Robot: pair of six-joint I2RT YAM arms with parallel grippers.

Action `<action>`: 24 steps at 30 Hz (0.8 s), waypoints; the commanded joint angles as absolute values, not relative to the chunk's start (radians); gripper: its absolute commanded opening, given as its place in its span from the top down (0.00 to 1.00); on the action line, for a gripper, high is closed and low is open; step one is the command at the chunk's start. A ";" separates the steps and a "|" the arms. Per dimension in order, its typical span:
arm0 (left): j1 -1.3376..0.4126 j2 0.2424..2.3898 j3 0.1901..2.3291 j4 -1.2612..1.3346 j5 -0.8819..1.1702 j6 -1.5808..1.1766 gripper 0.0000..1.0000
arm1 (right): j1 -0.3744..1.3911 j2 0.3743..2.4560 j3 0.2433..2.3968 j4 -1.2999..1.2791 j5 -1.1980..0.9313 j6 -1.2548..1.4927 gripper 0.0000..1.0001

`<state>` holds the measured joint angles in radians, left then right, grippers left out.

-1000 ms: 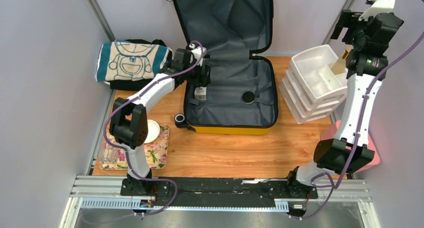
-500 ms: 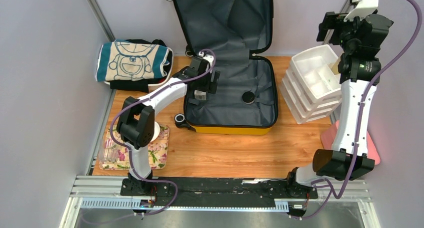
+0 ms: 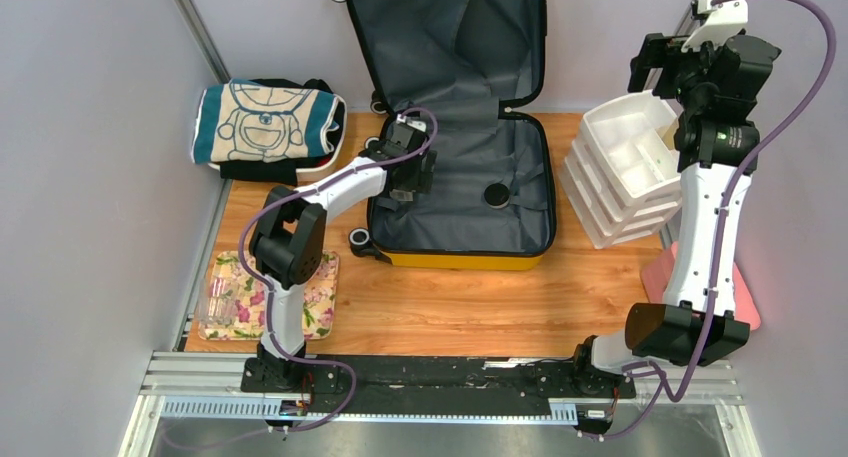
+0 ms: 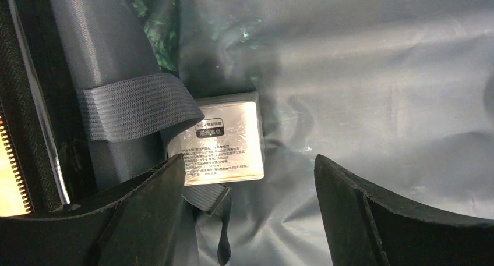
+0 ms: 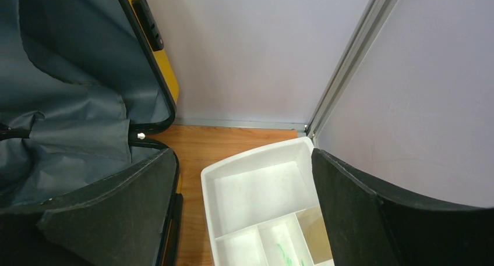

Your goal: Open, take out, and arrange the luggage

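Observation:
The yellow luggage [image 3: 455, 260] lies open on the table, its lid [image 3: 450, 37] leaning against the back wall, dark grey lining showing. A small black round object [image 3: 495, 194] lies in the lower half. My left gripper [image 3: 405, 182] is open, low over the lining at the suitcase's left side; the left wrist view shows a white labelled packet [image 4: 224, 144] by a grey strap [image 4: 134, 106] just ahead of the fingers. My right gripper [image 3: 668, 62] is open and empty, held high over the white trays [image 3: 625, 167]; its wrist view shows the top tray [image 5: 262, 208] and the luggage lid [image 5: 64, 103].
A folded teal and cream garment [image 3: 265, 122] on a dark bag sits at the back left. A floral tray [image 3: 265, 302] with a clear item lies at the front left. A pink case [image 3: 745, 302] shows at the right edge.
My left gripper has moved down over the suitcase. The right arm has swung left over the white trays.

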<state>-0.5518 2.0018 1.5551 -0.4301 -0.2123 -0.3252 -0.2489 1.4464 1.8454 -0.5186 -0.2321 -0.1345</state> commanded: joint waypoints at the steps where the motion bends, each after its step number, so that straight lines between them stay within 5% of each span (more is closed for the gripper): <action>1: -0.558 2.040 1.598 -0.485 -0.317 -0.356 0.11 | -0.242 1.401 1.836 -0.505 -0.245 -0.127 0.07; 6: -0.569 2.059 1.602 -0.485 -0.309 -0.336 0.11 | -0.241 1.404 1.842 -0.509 -0.249 -0.121 0.07; 16: -0.632 2.006 1.555 -0.362 0.053 -0.247 0.22 | -0.241 1.397 1.830 -0.509 -0.245 -0.115 0.07; 24: -0.653 1.953 1.537 -0.336 0.057 -0.149 0.16 | -0.241 1.397 1.819 -0.509 -0.253 -0.112 0.07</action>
